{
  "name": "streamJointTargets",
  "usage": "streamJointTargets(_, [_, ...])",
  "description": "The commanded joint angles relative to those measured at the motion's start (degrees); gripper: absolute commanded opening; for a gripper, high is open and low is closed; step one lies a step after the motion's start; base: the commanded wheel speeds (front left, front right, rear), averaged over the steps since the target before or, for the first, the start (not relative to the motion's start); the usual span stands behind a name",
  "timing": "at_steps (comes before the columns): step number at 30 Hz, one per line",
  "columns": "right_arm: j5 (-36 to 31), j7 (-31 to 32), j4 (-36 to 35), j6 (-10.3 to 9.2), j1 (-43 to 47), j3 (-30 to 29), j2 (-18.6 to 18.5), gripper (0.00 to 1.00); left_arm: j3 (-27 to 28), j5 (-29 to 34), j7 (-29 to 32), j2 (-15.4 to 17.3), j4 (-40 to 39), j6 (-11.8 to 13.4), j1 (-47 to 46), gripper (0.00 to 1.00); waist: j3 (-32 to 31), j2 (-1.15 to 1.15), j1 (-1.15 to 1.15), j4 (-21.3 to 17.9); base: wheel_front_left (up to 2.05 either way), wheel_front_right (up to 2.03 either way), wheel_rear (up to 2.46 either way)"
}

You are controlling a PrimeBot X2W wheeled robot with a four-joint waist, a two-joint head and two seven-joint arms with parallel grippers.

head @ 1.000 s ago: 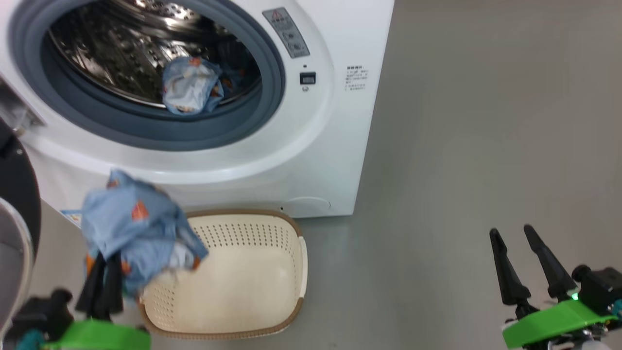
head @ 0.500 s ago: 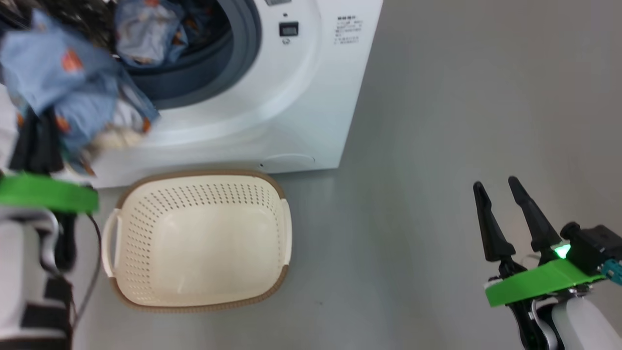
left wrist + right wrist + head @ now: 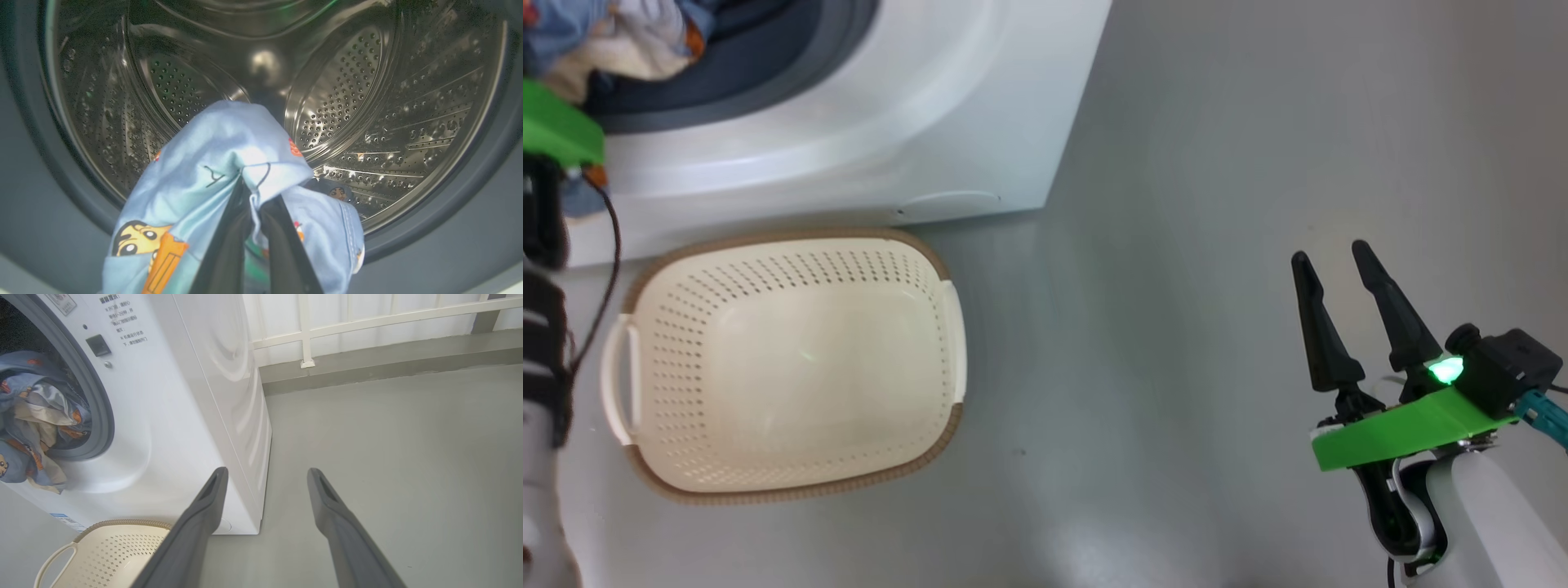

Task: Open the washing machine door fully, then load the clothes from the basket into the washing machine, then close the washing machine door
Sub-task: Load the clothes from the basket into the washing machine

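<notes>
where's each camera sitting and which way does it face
Head view: from the head, down at the basket and the washing machine; right gripper, open, at lower right.
Left wrist view: from the left wrist, into the drum; left gripper shut on the clothes.
Right wrist view: from the right wrist, at the washing machine's front corner and floor; own fingers apart.
Shared: head and right wrist views both show the basket.

text: printed lines point(image 3: 121, 321) on washing machine point(image 3: 192, 400) | legible: none

Left dark two-fingered gripper point(image 3: 251, 192): clamped on light blue printed cloth point(image 3: 212, 155). Right dark two-fingered gripper point(image 3: 1329, 255): jaws spread wide, empty.
</notes>
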Motion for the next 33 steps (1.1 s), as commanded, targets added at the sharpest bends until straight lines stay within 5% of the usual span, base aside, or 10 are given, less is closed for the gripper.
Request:
streamJointTargets(1, [0.4, -0.5, -1.5, 0.25, -0.5, 1.3, -0.4, 1.0, 0.5, 0.1, 0.2, 3.0, -0.4, -0.2, -2.1, 0.0, 2.8, 0.0, -0.01, -1.8, 0.0, 0.0, 0.0])
streamJointTargets(11, [0.5, -0.5, -2.1, 0.25, -2.9, 2.2, 0.3, 1.0, -4.0, 0.9, -1.3, 4.4, 5.8, -0.2, -13.6, 0.0, 7.1, 0.0, -0.01, -3.2, 0.0, 0.0, 0.0])
streamJointTargets(22, [0.3, -0.5, -2.6, 0.25, -4.7, 2.3, 1.0, 1.0, 0.2, 6.1, -1.7, 5.5, -12.1, -0.2, -13.0, 0.0, 9.9, 0.0, -0.01, -3.4, 0.0, 0.0, 0.0])
streamJointTargets(31, [0.4, -0.5, -2.4, 0.25, -4.6, 2.8, 1.3, 1.0, -0.9, 6.5, -1.7, 5.5, -1.4, -0.2, -11.1, 0.0, 9.8, 0.0, -0.01, -3.5, 0.0, 0.0, 0.0])
streamJointTargets(32, [0.4, -0.5, -2.3, 0.25, -4.6, 2.8, 1.3, 1.0, -1.1, 6.2, -1.7, 5.3, 0.6, -0.2, -11.6, 0.01, 9.7, 0.0, -0.01, -3.4, 0.0, 0.0, 0.0])
streamJointTargets(33, [0.4, -0.5, -2.3, 0.25, -4.5, 2.9, 1.3, 1.0, -1.7, 6.2, -1.7, 5.2, 2.6, -0.2, -12.2, 0.25, 9.6, 0.0, -0.01, -3.4, 0.0, 0.0, 0.0])
